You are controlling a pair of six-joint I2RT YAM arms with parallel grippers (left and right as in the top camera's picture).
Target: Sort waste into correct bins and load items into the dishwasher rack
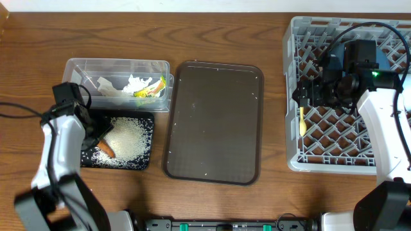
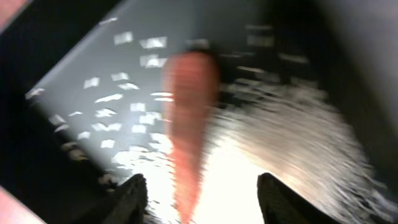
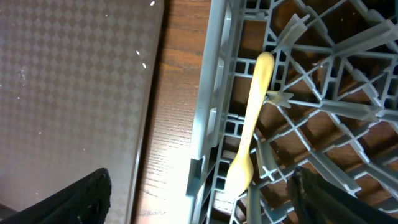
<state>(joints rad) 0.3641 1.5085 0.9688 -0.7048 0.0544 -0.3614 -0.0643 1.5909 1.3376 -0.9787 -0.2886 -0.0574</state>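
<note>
My left arm (image 1: 56, 151) rises from the near left corner and runs away from me. It then folds at the top, so the wrist heads back down and to the right. My left gripper (image 1: 101, 133) points down and rightward, jaws standing apart. The left wrist view shows both dark fingers (image 2: 132, 198) with a wide gap between them. My right arm (image 1: 387, 128) comes up from the near right corner and turns left at the wrist. My right gripper (image 1: 300, 96) points left, spread wide, its fingers (image 3: 74, 199) low at either side of the right wrist view.
</note>
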